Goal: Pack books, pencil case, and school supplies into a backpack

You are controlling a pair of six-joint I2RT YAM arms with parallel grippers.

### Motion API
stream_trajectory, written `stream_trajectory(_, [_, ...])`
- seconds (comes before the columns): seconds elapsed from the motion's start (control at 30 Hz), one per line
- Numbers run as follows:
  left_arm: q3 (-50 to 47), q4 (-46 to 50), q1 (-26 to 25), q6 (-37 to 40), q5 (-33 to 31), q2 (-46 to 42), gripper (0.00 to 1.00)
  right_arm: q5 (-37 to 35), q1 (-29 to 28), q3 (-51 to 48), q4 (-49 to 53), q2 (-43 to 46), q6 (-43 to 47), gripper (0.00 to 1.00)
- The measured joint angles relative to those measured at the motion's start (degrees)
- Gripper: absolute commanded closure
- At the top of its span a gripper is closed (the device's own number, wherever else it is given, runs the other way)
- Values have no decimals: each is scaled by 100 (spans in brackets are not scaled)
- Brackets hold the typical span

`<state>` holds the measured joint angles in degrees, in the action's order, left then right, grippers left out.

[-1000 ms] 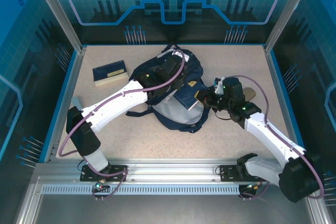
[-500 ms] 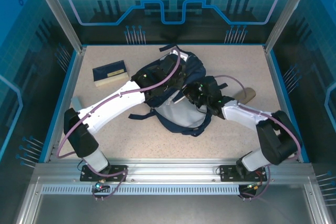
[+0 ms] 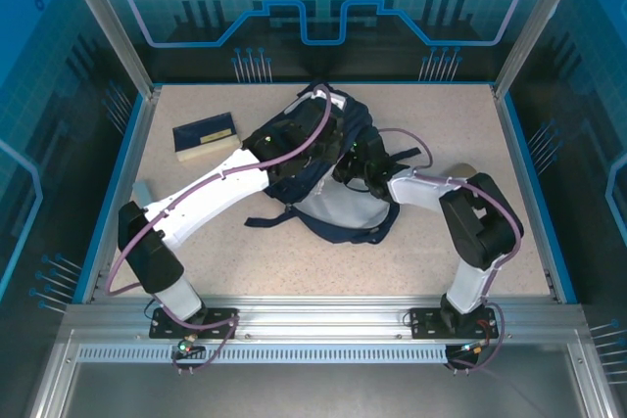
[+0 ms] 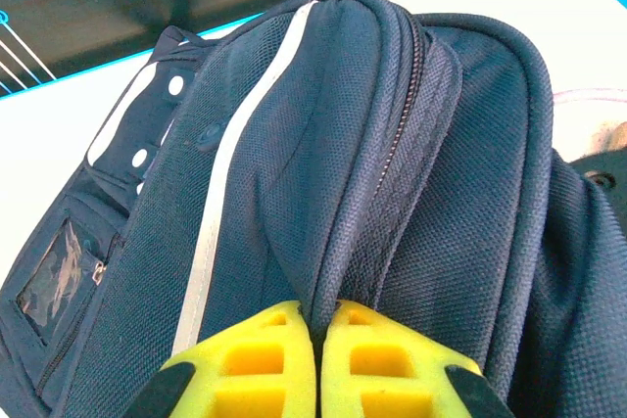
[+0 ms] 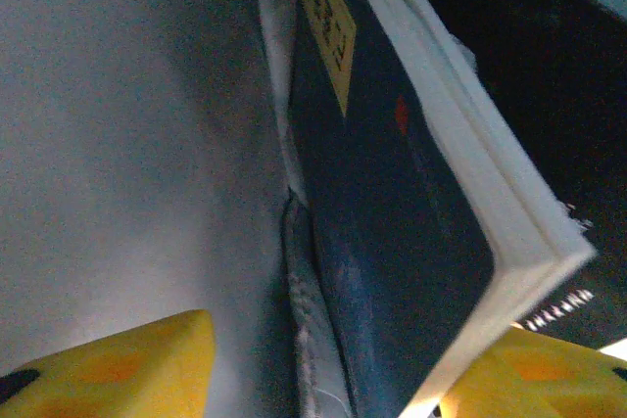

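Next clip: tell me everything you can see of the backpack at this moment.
The backpack is large, dark navy woven fabric with thin white stripes, a light grey panel, black straps, a zip and a small clear window pocket. It lies slumped in the middle of the table. The left end effector is shut on a fold beside the zip, holding it up. A navy book with cream page edges sits inside against the pale lining, between the fingers of the open right end effector.

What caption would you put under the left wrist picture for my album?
Left gripper pinching a fold of the backpack beside its zipper.
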<state>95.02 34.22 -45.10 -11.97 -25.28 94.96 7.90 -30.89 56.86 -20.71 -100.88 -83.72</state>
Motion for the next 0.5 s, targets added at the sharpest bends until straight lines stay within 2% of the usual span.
stream_trajectory(0.27, [-232, -37, 175, -166, 385, -210, 98, -61, 164, -892, 1467, 1519, 542, 35])
stream_trajectory(0.37, [-396, -131, 184, -168, 516, -254, 94, -192, 210, -1132, 2157, 2107, 802, 34])
stream_trajectory(0.47, [-732, -289, 192, -197, 658, -382, 85, -422, 308, -1394, 2946, 2721, 1051, 31])
stream_trajectory(0.5, [-879, -323, 210, -269, 739, -450, 78, -522, 363, -1469, 3237, 2935, 1123, 30])
